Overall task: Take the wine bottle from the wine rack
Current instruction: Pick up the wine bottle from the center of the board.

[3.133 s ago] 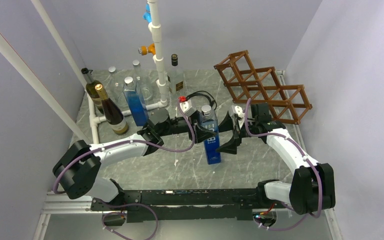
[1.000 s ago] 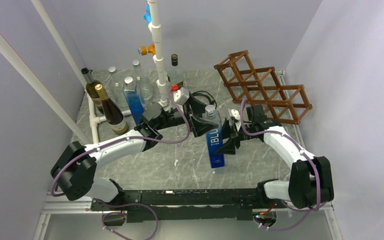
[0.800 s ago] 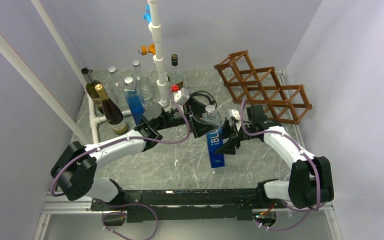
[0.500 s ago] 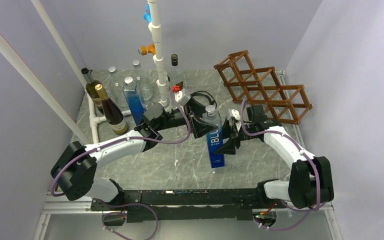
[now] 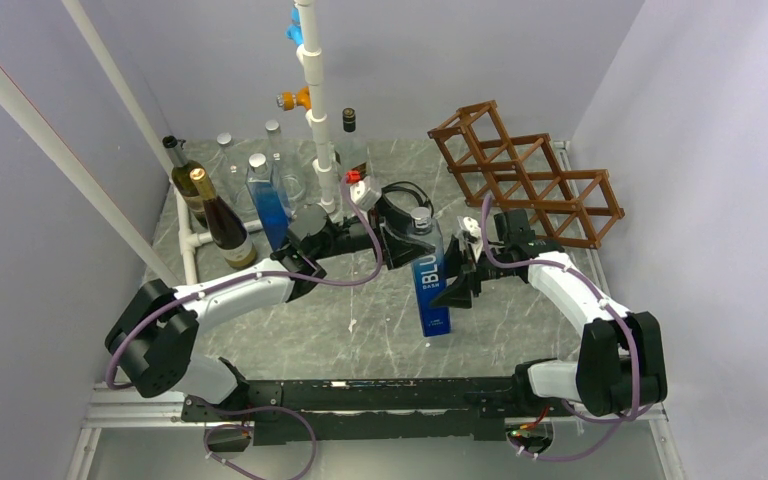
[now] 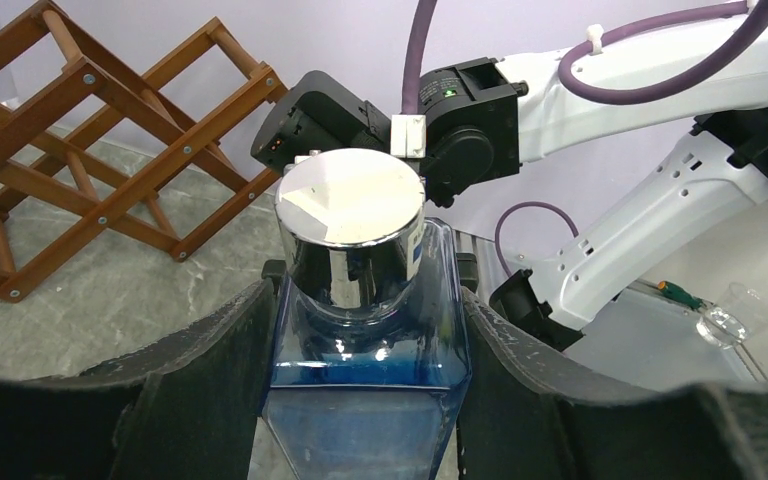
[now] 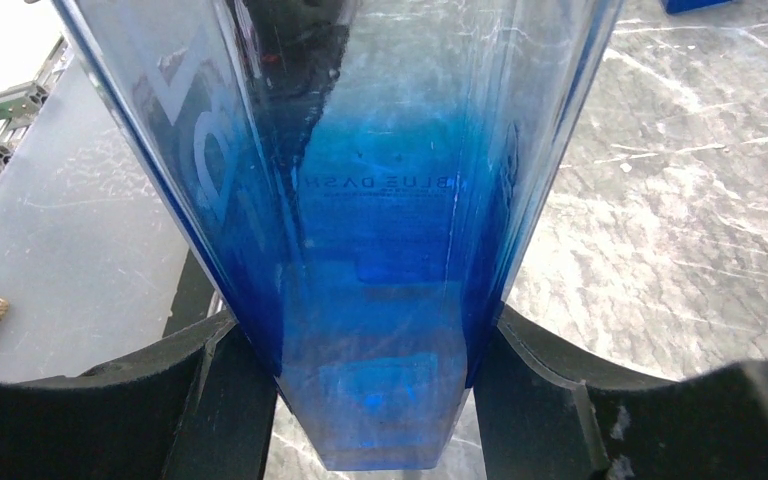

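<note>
The wine bottle is a square blue glass bottle with a silver cap, held in the air over the middle of the table, clear of the wine rack. My left gripper is shut on its shoulders just under the cap; in the left wrist view both pads press the bottle. My right gripper is shut on the lower body from the right; in the right wrist view the blue bottle fills the space between its fingers. The reddish-brown rack holds nothing.
Two dark wine bottles and a second blue bottle stand at the back left with several clear ones. A white pipe stand rises at the back centre beside a black-capped clear bottle. Grey walls close in on both sides.
My left gripper's jaws have closed slightly onto the bottle's shoulders. The right gripper has taken hold and the bottle has hardly moved.
</note>
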